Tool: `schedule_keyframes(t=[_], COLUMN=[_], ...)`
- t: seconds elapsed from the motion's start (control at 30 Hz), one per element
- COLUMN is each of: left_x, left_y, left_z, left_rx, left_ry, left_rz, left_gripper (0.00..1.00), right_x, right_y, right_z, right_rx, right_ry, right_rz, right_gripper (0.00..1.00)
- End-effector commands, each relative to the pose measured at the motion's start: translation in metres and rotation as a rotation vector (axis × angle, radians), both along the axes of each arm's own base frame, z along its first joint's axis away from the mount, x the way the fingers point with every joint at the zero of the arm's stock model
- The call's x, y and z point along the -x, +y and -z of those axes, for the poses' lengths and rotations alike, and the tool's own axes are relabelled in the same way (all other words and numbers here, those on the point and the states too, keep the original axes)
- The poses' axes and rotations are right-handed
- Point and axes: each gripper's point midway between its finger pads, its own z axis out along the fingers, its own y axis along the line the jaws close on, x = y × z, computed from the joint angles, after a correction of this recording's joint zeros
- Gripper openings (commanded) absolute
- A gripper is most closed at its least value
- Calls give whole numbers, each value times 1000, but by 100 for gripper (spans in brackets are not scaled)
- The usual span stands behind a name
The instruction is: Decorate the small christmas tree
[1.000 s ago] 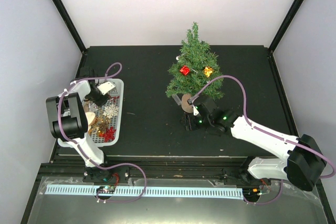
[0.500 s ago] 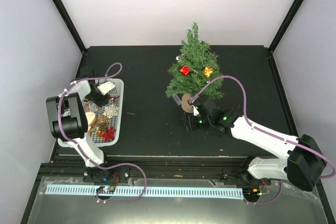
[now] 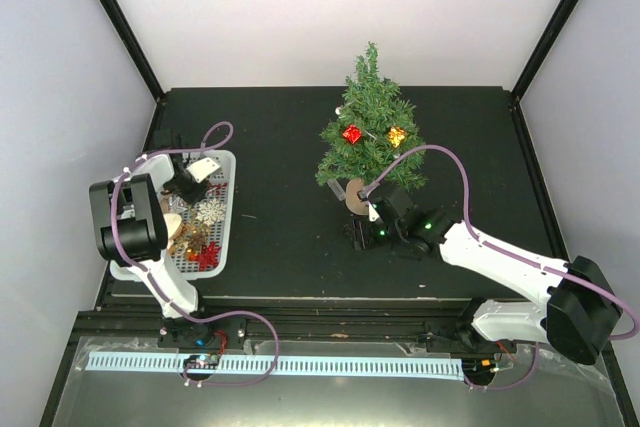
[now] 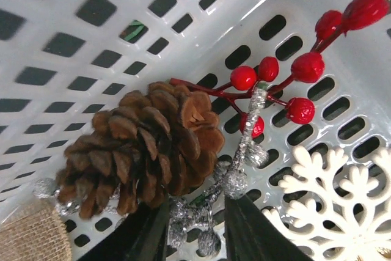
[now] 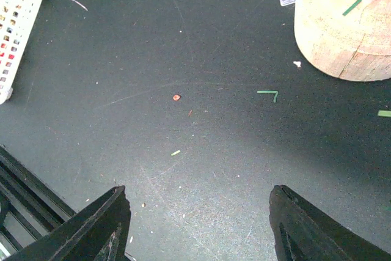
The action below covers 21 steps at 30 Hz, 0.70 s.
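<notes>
At the left of the top view, we are finding the left hand (image 3: 185, 182) down in the white basket (image 3: 228, 227). Its fingers are standing narrowly apart astride the silver stem (image 4: 241, 163) of a pine cone sprig (image 4: 140, 151), and we cannot tell whether they are gripping it. The small christmas tree (image 3: 368, 132) is standing upright right of centre on the counter (image 3: 280, 137), well apart from that hand, to its right. The right hand (image 3: 362, 234), wide open and empty, is hovering just beside the stump (image 5: 342, 22), so we are judging the right arm the nearer.
</notes>
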Motion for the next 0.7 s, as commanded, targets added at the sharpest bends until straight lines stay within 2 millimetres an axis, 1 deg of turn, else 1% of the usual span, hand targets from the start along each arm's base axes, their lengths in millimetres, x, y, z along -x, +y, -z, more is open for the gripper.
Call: schedule_keyframes(t=[0.0,0.03,0.13,0.17,0.27,0.37,0.57,0.67], left_x=[1,2,7,7,8,8,4,5], left_y=[1,1,-1,0,2,2,2,0], left_z=[10,11,14,14,14,9,-10,-19], left_rx=[-6,-7,-12,-18,-32,-32,-35,-31], left_ry=[12,14,17,9,-7,-18,-61,-69], left_rz=[3,3,9,7,6,-1,-8,-5], left_gripper=[26,26,36,36,26,19,12,10], right_x=[-1,-1,-2,-2,-1,-1,1,2], right_y=[6,6,7,7,9,8,6,5], right_z=[-7,-7,-7,-7,-8,-8,-11,-12], right_rx=[-27,-27,-26,-25,-34,-37,-45,-49], right_ry=[-12,-12,-13,-12,-9,-5,-9,-11], right_rz=[-11,-11,-12,-13,-15,-12,-8,-3], right_gripper=[63,63,63,63,63,63,63,63])
